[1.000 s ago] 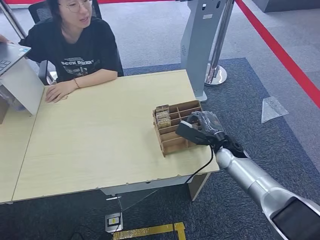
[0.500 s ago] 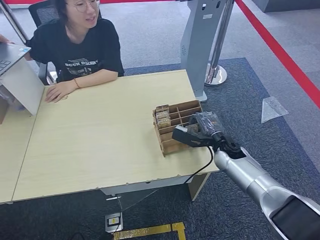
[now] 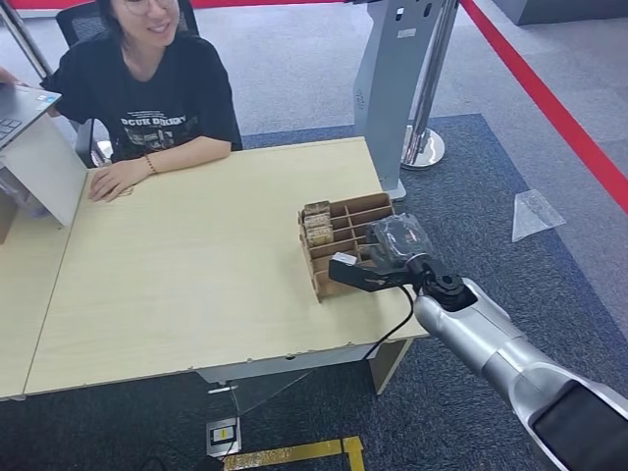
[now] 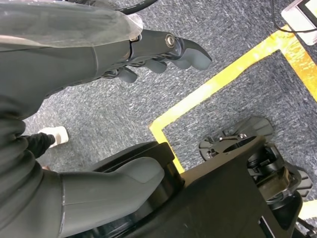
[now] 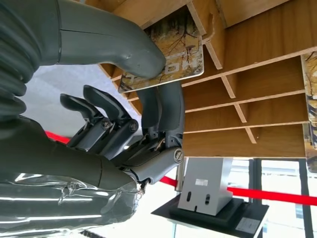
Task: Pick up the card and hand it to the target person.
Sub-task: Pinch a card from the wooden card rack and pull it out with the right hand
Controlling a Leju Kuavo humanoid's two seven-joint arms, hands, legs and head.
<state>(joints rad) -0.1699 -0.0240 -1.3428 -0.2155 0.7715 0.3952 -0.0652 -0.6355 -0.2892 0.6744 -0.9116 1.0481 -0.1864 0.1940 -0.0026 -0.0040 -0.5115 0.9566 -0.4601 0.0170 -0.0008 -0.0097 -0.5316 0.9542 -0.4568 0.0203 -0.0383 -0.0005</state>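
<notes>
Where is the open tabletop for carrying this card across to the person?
Bare table runs from the wooden organizer to the person's forearms at the far edge. Crowded spots: around the organizer, where the right hand pinches the card, and the far-left corner by the laptop.

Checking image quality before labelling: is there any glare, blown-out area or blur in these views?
Head view: even light, sharp, with soft sheen on the plastic wrap over the right robot hand. Right wrist view: the card is crisp, but the background beyond the wooden tray is blown out white. Left wrist view: the left robot hand and carpet are sharp, the wrap glaring slightly.
</notes>
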